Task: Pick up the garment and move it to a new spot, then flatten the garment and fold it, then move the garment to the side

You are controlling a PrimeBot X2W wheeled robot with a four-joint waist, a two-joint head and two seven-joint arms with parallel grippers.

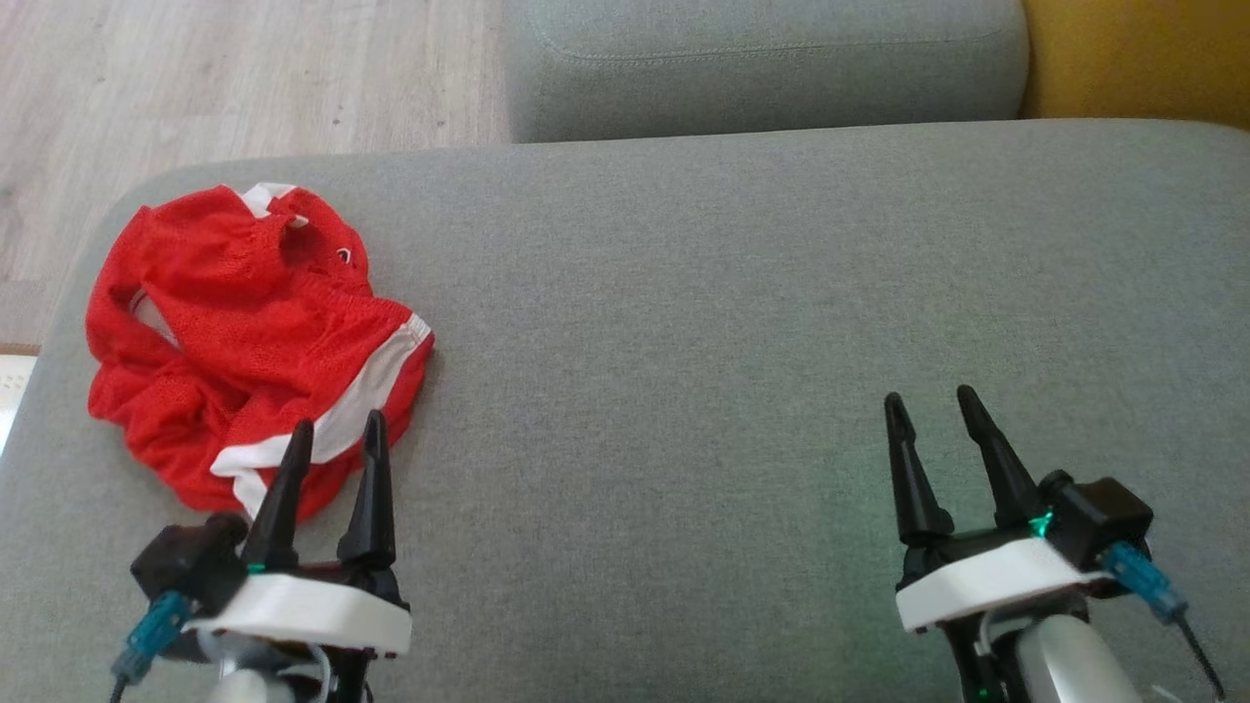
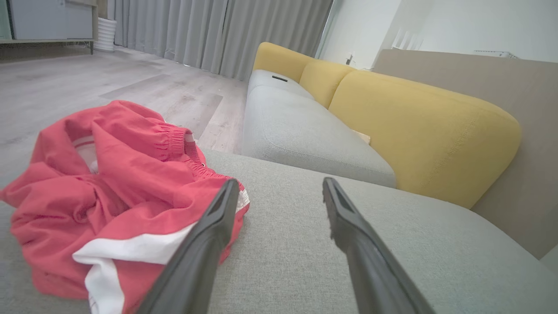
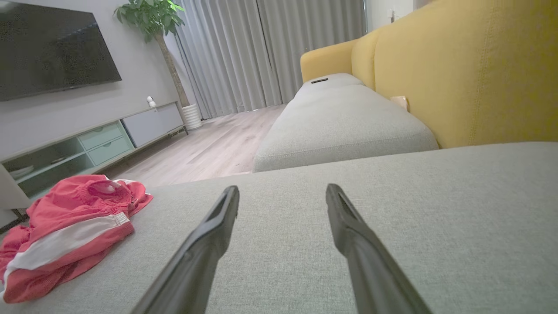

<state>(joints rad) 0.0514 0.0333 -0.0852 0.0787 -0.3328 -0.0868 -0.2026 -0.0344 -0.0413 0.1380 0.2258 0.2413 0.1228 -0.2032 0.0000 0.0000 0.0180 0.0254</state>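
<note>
The garment is a pair of red mesh shorts with white stripes, lying crumpled at the left end of a grey sofa cushion. It also appears at the left of the left wrist view as the garment and at the lower left of the right wrist view as the garment. My left gripper is open, its fingertips just over the garment's near edge, nothing between them. My right gripper is open over bare cushion, far to the right of the garment.
A second grey seat cushion lies beyond, with yellow backrests to the right. Wooden floor runs past the cushion's left and far edges. A TV unit, a plant and curtains stand across the room.
</note>
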